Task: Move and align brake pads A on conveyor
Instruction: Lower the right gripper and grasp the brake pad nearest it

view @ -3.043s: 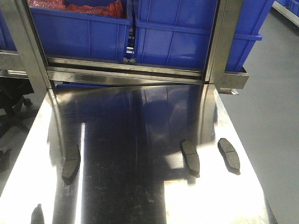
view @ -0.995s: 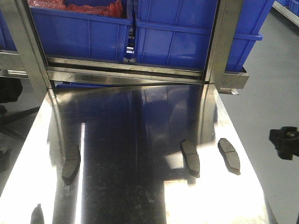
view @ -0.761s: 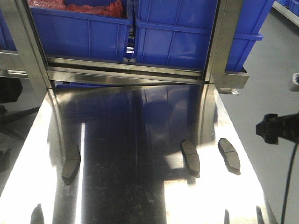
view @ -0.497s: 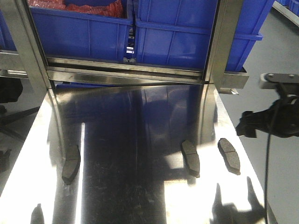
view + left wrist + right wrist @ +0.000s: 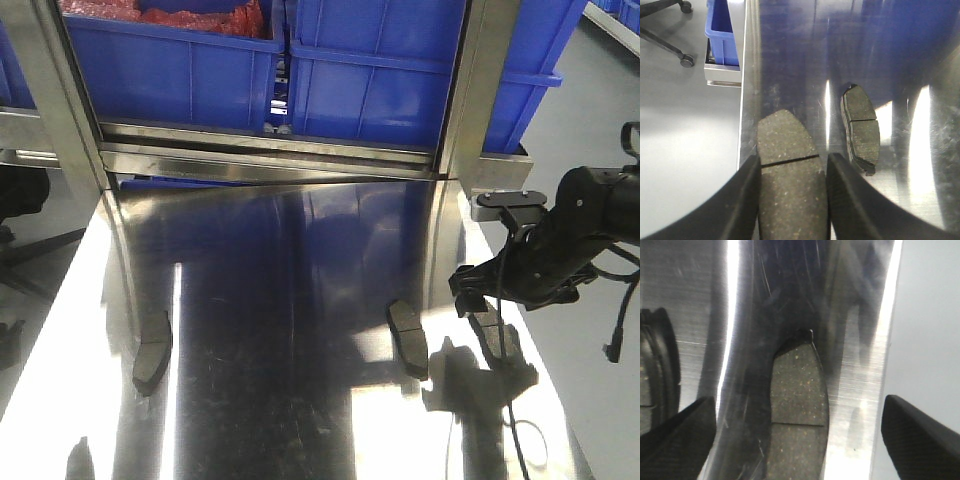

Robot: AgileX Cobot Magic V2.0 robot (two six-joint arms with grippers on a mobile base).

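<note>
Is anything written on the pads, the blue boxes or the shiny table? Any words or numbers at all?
None: no view shows a word, number, label or sign.
The pads show only speckles and a thin groove.
The visible sides of the blue bins and the steel table bear no marks.

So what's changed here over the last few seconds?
The right arm swung in from the right; its open pincer now hangs over the rightmost brake pad, gripping nothing. That pad and the other pads lie where they were on the steel table.
</note>
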